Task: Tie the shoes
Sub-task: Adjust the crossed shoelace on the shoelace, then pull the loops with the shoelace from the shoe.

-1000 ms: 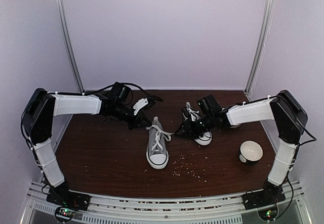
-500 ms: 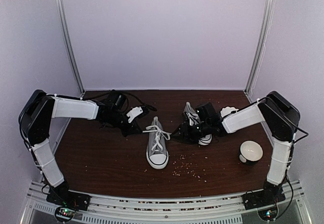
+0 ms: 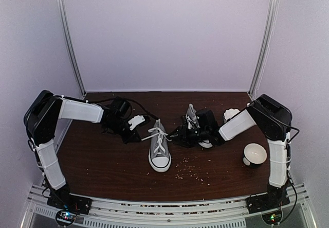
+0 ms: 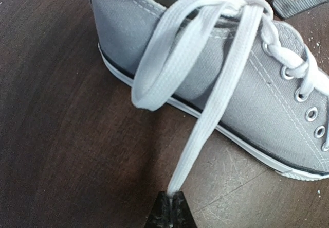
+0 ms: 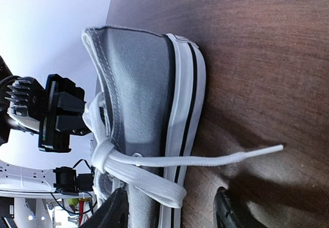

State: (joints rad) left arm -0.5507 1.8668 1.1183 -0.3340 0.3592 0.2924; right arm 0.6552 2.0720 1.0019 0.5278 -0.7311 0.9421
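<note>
Top external view: one shoe (image 3: 160, 153) sits mid-table (image 3: 103, 161), toe pointing at the arm bases, with the second shoe (image 3: 192, 116) further back and to the right, mostly hidden behind the right arm. Both arms are reaching in low, one on each side of the middle shoe.

Left wrist cam shows the left gripper (image 4: 171, 207) with its jaws pinched together on the end of a lace (image 4: 216, 109). The lace runs straight from the fingertips up to the knot at the top of the eyelets, and a loop (image 4: 149, 91) droops down the grey side of the shoe to the sole.

Right wrist cam: the right gripper (image 5: 171, 203) has its jaws well apart, clamped on nothing. It's just beside the shoe's white sole, with a folded bit of lace right above the gap and a loose lace end (image 5: 257, 153) sticking out above the wood.

Also there – a white bowl (image 3: 255, 154) near the right arm and crumbs (image 3: 193, 171) scattered in front of the shoes.
</note>
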